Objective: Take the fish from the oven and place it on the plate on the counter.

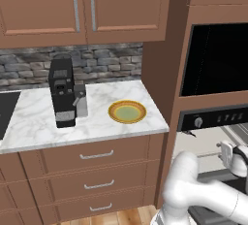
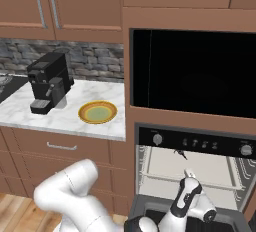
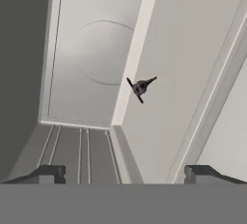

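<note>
The oven (image 2: pixel 200 144) stands open below its black control strip, pale inside. The fish (image 3: pixel 140 88) is a tiny dark grey shape with a thin tail on the pale surface inside the oven, just under the control strip (image 2: pixel 180 152) (image 1: pixel 191 133). My gripper (image 3: pixel 128 174) is open at the oven's mouth and points in at the fish. The fish lies well ahead of my fingertips (image 3: pixel 50 172), which hold nothing. In the right base view the hand (image 2: pixel 188 192) sits low in front of the oven's racks. The yellow-rimmed plate (image 1: pixel 127 112) (image 2: pixel 97 112) rests on the marble counter (image 1: pixel 34 127).
A black coffee machine (image 1: pixel 63 93) (image 2: pixel 48 83) stands on the counter left of the plate. A black glass-fronted appliance (image 2: pixel 195 73) sits above the oven. Wire racks (image 2: pixel 235 173) line the oven's sides. Drawers (image 1: pixel 97 156) run under the counter, with cabinets above.
</note>
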